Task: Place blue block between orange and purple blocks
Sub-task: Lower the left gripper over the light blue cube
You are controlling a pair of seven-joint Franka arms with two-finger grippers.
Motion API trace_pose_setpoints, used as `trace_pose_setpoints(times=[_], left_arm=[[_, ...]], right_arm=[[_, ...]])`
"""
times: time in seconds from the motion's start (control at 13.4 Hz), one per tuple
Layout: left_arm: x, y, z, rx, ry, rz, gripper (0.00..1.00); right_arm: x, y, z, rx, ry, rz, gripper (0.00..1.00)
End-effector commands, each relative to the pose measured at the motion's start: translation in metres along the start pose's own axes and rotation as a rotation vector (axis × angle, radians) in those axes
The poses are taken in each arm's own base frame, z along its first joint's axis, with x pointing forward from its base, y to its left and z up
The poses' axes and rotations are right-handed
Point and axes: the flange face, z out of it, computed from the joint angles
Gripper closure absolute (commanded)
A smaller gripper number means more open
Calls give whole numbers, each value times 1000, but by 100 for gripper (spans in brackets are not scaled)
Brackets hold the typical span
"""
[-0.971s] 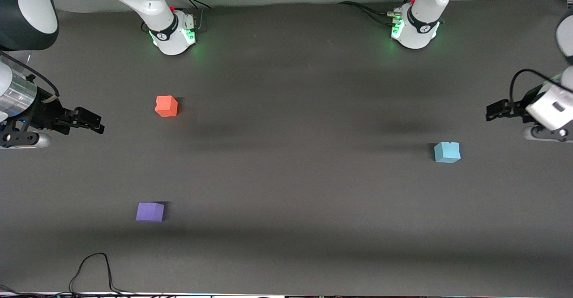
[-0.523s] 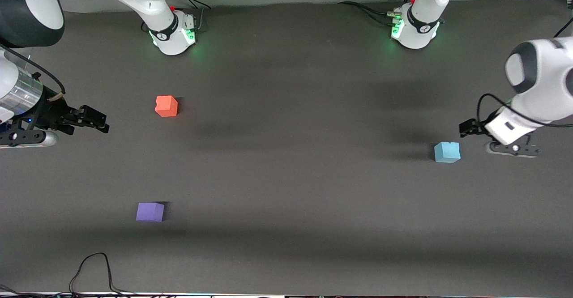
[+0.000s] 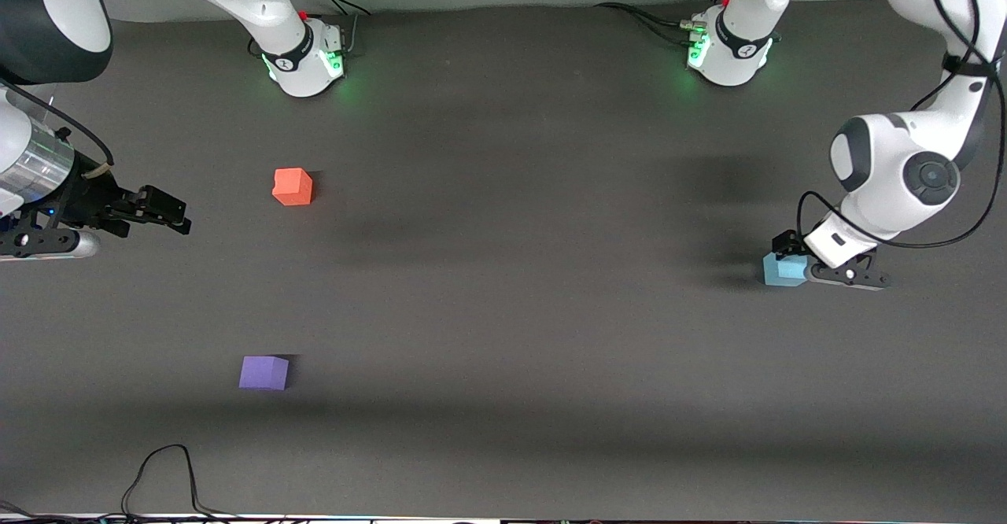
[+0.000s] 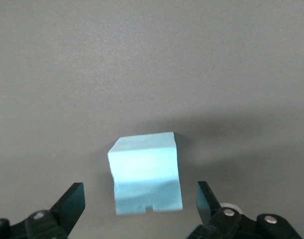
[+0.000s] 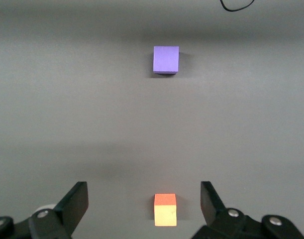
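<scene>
The blue block (image 3: 781, 270) sits on the dark grey counter (image 3: 519, 304) at the right of the front view, a little below mid-height, toward the left arm's end. The left tool (image 3: 789, 250) is still coming down above this cube, overlapping its upper right corner in the front view. In the left wrist view the same blue cube (image 4: 146, 173) lies low in the centre of the frame, its notched edge toward the camera, with the left tool (image 4: 142, 200) spread wide and one black fingertip (image 4: 72, 201) on each side of it; neither fingertip touches the cube, so the tool grips nothing. The orange block (image 3: 293, 186) rests in the upper left part of the front view, and the purple block (image 3: 263, 372) lies in the lower left, nearer to the front camera and well apart from the orange one. The right tool (image 3: 169, 215) waits above the counter at the left edge of the front view, beside the orange cube. In the right wrist view its fingers (image 5: 74, 204) stand wide open and empty, with the orange cube (image 5: 165, 209) low in the frame between them and the purple cube (image 5: 165, 59) near the top centre.
</scene>
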Motion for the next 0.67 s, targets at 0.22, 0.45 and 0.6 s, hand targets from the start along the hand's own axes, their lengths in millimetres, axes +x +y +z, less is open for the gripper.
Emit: trace_pose_setpoints(times=[0.22,0.45,0.6], left_arm=[[-2,3,47,6,11,28,0],[-2,6,49,3,3,28,42],[-1,5,46,4,2,25,54]], right_arm=[[2,-1,-3,-26,4,7,0],[2,0,-3,-26,4,9,0],[2,0,-3,-24,4,9,0]])
